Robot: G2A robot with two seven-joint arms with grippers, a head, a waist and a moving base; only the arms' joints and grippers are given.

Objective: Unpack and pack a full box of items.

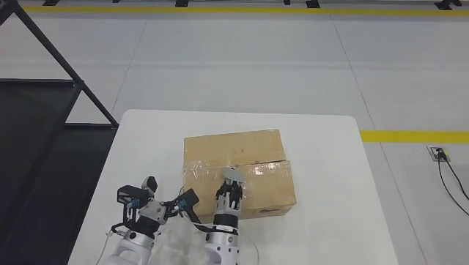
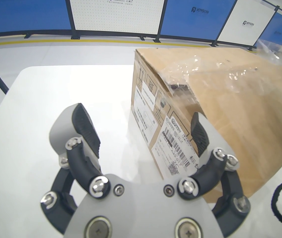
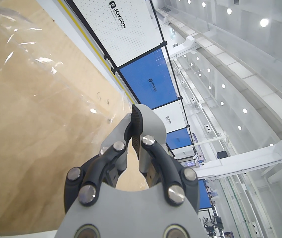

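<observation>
Right hand [image 1: 233, 179], lower centre of top view, pinches clear tape [image 3: 32, 50] atop box [image 1: 234, 148], prob. to peel seal; left hand [image 2: 138, 113] sits wide open beside it.

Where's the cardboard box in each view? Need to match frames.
Top view: box at the middle of the table.
Left wrist view: box beyond the open left gripper, labelled side facing the camera.
Right wrist view: box beside the shut right gripper.
Shared landmark: clear tape on its top.

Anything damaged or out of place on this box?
Yes, the clear tape on top of the cardboard box is crumpled and partly peeled up, its raised end pinched in the right gripper.
</observation>
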